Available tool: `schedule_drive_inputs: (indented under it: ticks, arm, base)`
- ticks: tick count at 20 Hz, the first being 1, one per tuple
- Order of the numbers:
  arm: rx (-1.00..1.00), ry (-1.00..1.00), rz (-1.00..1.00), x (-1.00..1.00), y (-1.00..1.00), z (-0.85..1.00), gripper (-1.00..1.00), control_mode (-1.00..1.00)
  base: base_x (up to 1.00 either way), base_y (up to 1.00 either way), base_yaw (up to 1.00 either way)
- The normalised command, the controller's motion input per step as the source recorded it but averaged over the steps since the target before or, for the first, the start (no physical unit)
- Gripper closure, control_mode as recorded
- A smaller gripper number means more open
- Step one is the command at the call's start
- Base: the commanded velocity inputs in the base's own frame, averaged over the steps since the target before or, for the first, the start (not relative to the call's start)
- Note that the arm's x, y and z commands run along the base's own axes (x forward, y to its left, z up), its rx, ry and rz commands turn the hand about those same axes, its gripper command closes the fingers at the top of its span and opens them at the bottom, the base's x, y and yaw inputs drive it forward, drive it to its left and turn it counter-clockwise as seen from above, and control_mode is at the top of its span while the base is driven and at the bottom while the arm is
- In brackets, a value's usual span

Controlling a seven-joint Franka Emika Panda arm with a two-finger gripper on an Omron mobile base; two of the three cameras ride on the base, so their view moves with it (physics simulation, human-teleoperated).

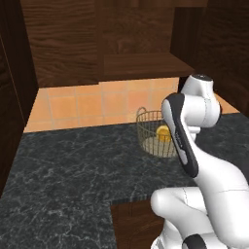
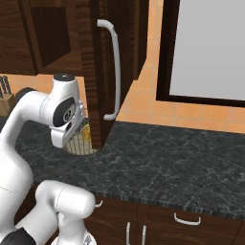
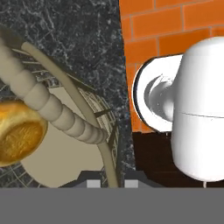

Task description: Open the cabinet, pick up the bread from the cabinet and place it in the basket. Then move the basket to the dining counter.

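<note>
Jaws pinch basket (image 3: 65,118) rim, apparently; bread (image 3: 19,133) inside basket; thin grip risks slip, tilt spilling bread on lift

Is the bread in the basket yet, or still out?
In: the bread lies inside the basket on its pale base, wire wall around it.

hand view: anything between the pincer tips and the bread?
No. Only the basket's pale base shows between the pincer and the bread, which sits inside the basket.
</note>
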Motion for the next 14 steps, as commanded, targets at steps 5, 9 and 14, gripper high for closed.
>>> schedule_drive_inputs:
  ticks: [5, 9, 14]
  arm:
    - [0.02, -0.07, -0.06, -0.76, 0.00, 0.55, 1.00, -1.00]
    - [-0.01, -0.07, -0.01, -0.34, 0.01, 0.29, 1.00, -1.00]
    - [-0.11, -0.10, 0.00, -0.11, 0.00, 0.01, 1.00, -1.00]
  base:
    - [0.00, 0.00, 0.00]
    - [0.00, 0.00, 0.00]
    - [0.00, 0.00, 0.00]
